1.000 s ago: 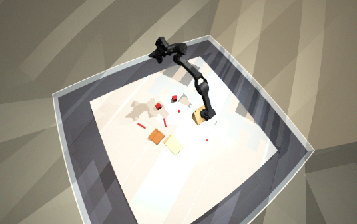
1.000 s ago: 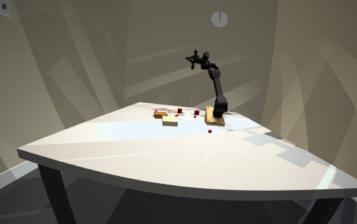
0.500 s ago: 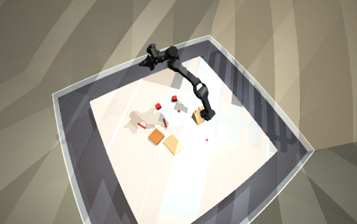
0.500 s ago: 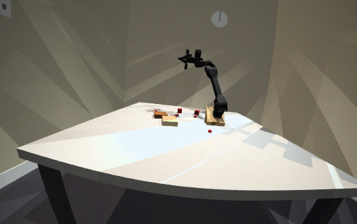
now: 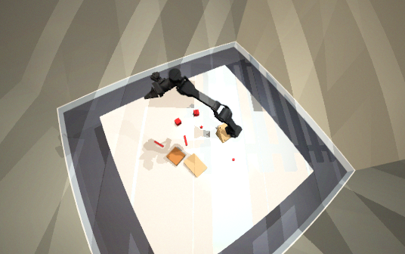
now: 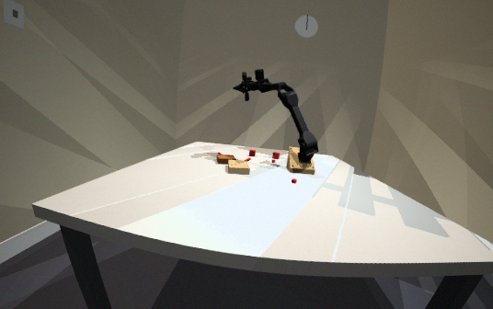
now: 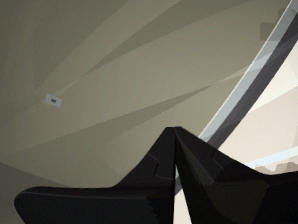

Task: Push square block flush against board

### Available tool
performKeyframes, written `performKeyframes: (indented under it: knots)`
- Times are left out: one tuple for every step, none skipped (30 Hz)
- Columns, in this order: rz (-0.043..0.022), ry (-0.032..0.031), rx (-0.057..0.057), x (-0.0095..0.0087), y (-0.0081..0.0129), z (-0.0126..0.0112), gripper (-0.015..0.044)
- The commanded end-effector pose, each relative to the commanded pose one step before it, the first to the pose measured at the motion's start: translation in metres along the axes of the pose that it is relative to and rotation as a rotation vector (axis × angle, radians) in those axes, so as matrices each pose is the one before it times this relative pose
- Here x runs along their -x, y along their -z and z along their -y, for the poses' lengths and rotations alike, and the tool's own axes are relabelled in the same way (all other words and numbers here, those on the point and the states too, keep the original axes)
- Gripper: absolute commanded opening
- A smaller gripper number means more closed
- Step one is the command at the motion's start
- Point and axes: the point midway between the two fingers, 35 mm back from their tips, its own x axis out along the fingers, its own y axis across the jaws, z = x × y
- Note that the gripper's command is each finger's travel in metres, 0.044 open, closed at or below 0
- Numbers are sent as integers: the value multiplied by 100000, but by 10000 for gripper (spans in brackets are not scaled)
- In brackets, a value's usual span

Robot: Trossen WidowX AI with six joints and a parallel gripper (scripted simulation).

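The square block (image 5: pixel 175 156) (image 6: pixel 225 158) is orange-brown and lies flat on the white table (image 5: pixel 242 196) (image 6: pixel 193 207). The board (image 5: pixel 195 165) (image 6: pixel 238 166) is pale tan and lies flat right beside it, a little nearer the table's middle. Their sides are close together, but I cannot tell whether they touch. My gripper (image 5: pixel 148 96) (image 6: pixel 239 87) (image 7: pixel 173 133) is shut and empty. It is high in the air over the far edge of the table, well away from the block and the board. The wrist view shows only the closed fingers, the wall, the room's edge, the dark floor and part of the white table.
The arm's wooden base (image 5: pixel 223 133) (image 6: pixel 301 166) stands right of the block. Two red cubes (image 5: pixel 177 121) (image 5: pixel 196 112) and two red sticks (image 5: pixel 159 144) (image 5: pixel 185 140) lie behind the block. A small red piece (image 5: pixel 233 159) (image 6: pixel 294 181) lies to the right.
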Motion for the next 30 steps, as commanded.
performKeyframes:
  knots:
    - [-4170,5391,5911,-2877,2810,99,0]
    - [-1075,1224,1171,-642,617,55,0]
    - [-1105,1229,1191,-636,625,46,0]
    - [-1136,1233,1212,-630,632,36,0]
    - [-1167,1236,1232,-624,640,25,0]
    - [-1198,1238,1253,-618,647,15,0]
    - [-1230,1239,1273,-611,653,4,0]
    - [-1262,1239,1294,-605,659,-7,0]
    - [-1294,1238,1315,-599,665,-18,0]
    - [-1326,1236,1336,-593,671,-30,0]
    - [-1359,1233,1358,-586,676,-41,0]
    - [-1391,1228,1379,-580,681,-53,0]
    - [-1424,1223,1400,-574,685,-65,0]
    - [-1457,1217,1422,-567,689,-77,0]
    - [-1490,1209,1444,-561,693,-90,0]
    - [-1523,1201,1465,-555,696,-102,0]
    - [-1556,1191,1487,-548,699,-115,0]
    - [-1588,1181,1509,-542,702,-127,0]
    - [-1241,1383,1063,-523,682,-147,0]
    - [-1221,1334,1048,-493,660,-149,0]
    - [-1177,1175,1032,-439,601,-140,0]
    - [-1350,1230,1205,-466,653,-157,0]
    - [-1393,1242,1242,-464,663,-168,0]
    - [-1422,1239,1266,-456,665,-176,0]
    - [-1451,1236,1290,-449,668,-185,0]
    - [-1479,1231,1314,-441,670,-193,0]
    - [-1508,1226,1338,-434,671,-202,0]
    - [-1535,1220,1362,-426,672,-211,0]
    - [-1870,988,1803,-438,696,-229,0]
    - [-1973,1002,1894,-450,721,-251,0]
